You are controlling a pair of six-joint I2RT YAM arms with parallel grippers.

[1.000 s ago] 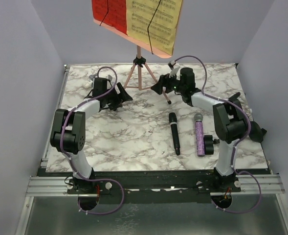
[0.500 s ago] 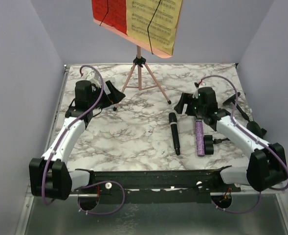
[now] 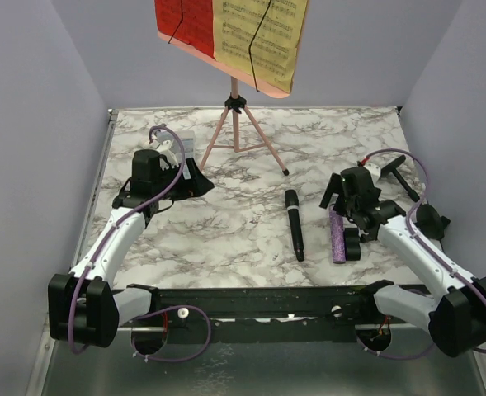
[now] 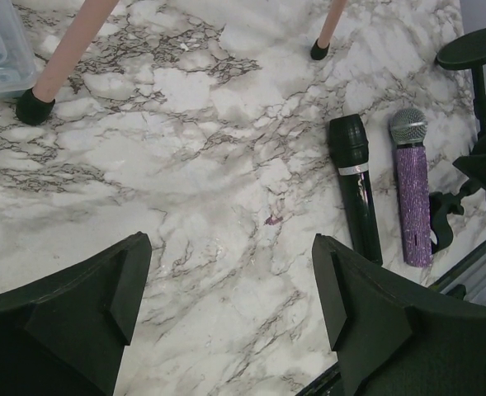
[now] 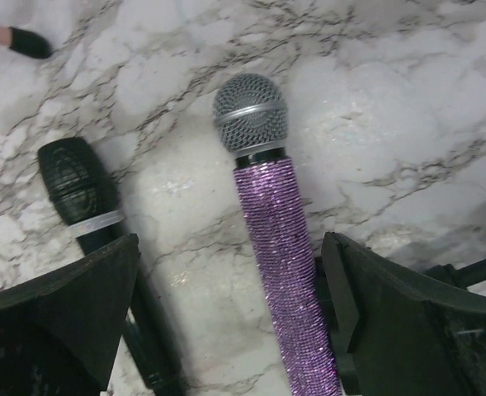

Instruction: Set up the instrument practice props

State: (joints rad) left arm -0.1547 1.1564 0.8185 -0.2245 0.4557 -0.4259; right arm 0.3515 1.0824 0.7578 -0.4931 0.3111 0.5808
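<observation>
The music stand [image 3: 235, 107] is standing at 12 o'clock, carrying the sheets [image 3: 226, 33]: judge this done. The black microphone [image 3: 294, 224] and purple microphone [image 3: 337, 239] are lying on the desk [image 3: 226, 235] at 4 o'clock, outside any holder [image 3: 431, 221]. Your right claw [image 5: 230, 289] is hovering wide open and empty over the purple microphone. Your left claw [image 4: 230, 280] is gaping empty at 9 o'clock.

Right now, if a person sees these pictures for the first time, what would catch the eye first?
First, the red music sheet and the yellow music sheet, bright on the pink music rack that stands at the far middle of the marble table. Next, the purple glitter microphone lying beside the black microphone on the right side, with the right gripper open just above it.
</observation>
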